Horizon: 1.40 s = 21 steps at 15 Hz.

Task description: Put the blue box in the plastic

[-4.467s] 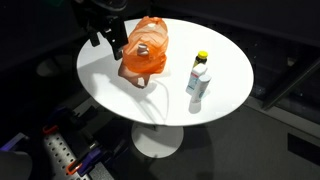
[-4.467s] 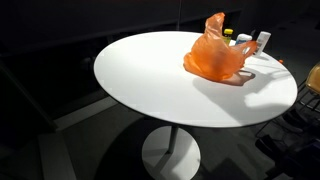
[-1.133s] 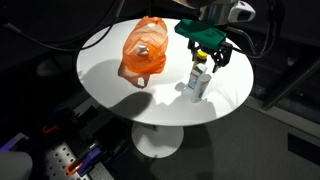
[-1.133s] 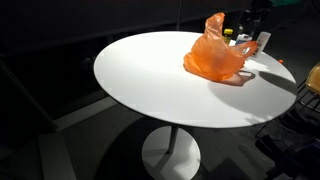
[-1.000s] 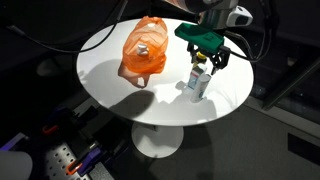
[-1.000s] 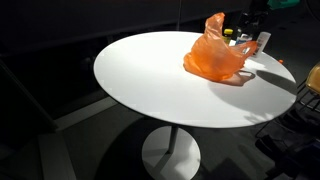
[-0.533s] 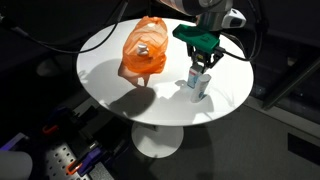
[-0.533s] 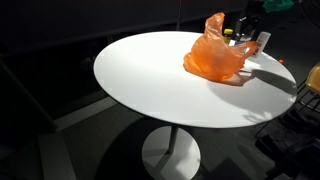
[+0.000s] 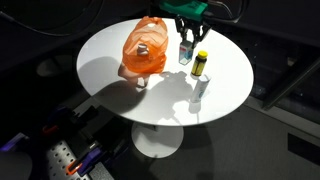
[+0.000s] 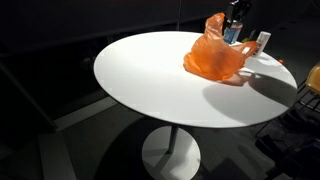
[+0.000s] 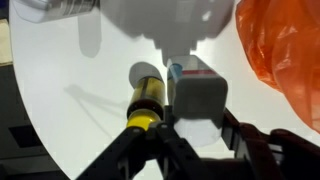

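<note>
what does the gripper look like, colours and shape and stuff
In an exterior view the gripper has slim black fingers hanging from a bright green mount. The wrist view shows black, angular finger linkages spreading in a V. Any markings are too small or dark to make out.

Our claw (image 9: 186, 40) is black, with slim dark fingers (image 11: 252, 148) that look angular and blurred in the wrist view. Above it, at twelve o'clock in an exterior view, sits a green housing (image 9: 192, 9).
</note>
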### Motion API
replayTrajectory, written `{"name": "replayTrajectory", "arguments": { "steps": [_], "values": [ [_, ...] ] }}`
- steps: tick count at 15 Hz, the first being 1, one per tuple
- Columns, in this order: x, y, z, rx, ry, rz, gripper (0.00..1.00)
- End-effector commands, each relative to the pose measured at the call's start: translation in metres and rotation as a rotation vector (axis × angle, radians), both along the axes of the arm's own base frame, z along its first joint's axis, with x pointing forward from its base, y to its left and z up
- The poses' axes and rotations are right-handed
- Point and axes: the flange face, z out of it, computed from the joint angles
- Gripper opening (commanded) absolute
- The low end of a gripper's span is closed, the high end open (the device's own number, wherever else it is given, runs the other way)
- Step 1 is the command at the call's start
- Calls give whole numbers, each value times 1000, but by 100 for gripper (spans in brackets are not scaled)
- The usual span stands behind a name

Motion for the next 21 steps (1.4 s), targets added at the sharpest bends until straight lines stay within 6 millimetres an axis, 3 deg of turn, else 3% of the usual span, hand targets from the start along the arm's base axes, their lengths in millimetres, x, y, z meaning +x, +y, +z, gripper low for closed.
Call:
{"name": "replayTrajectory", "arguments": {
  "steps": [1,6,12,15,21],
  "values": [
    [-2,38,37,12,-14,31,22],
    [-1,98,54,34,-8,63,22],
    [1,149,51,62,-7,70,22],
    [3,161,43,69,0,66,22],
    [6,154,1,104,58,14,22]
  ]
}}
